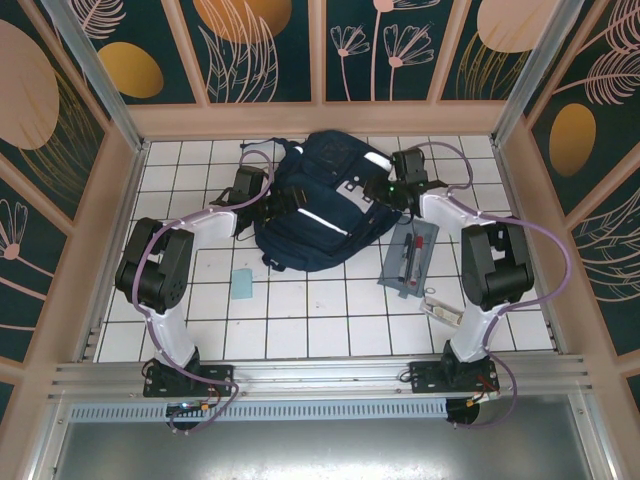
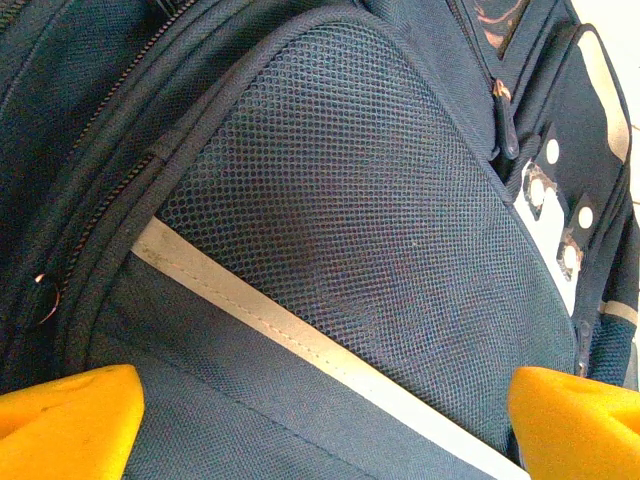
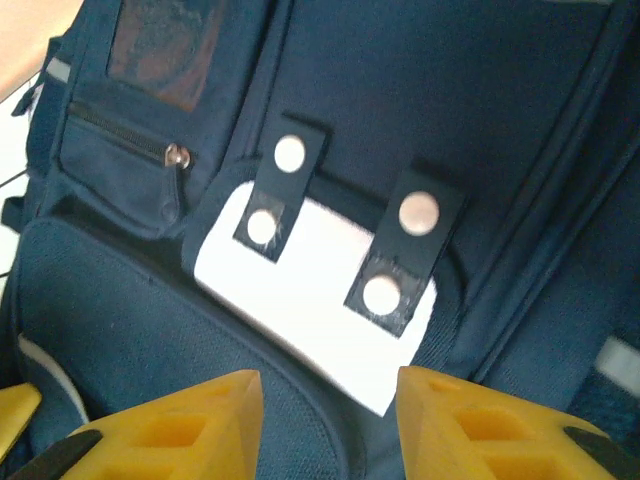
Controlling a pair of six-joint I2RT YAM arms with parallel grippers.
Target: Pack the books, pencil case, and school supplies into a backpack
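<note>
A large navy-blue fabric backpack (image 1: pixel 315 205) lay at the far middle of the white tiled surface (image 1: pixel 300 320), between the 2 arms. In the left wrist view its cloth was coarse and woven, with a fine mesh pocket (image 2: pixel 370 220) that had a curved piped edge and a whitish stripe (image 2: pixel 300 340) running under it. The left end effector (image 2: pixel 320 430) stood close over this pocket, its 2 yellow fingers wide apart and holding nothing. The right end effector (image 3: pixel 330 420) was over a white rounded patch (image 3: pixel 310 300) crossed by 2 dark tabs (image 3: pixel 275 190), each with 2 pale round studs. Its yellow fingers were apart with only a narrow gap, gripping nothing. Beside the patch was a small zipped pocket with a metal puller (image 3: pixel 177 156). A brownish label (image 3: pixel 165 50) above it was too blurred to read.

A flat grey-blue rectangular pencil case (image 1: pixel 398 275) lay just right of the backpack, with red and black pens (image 1: pixel 410 252) on it. A whitish oblong piece (image 1: pixel 440 310) lay near it, and a small light-blue flat rectangle (image 1: pixel 243 284) lay left of the backpack's near end.
</note>
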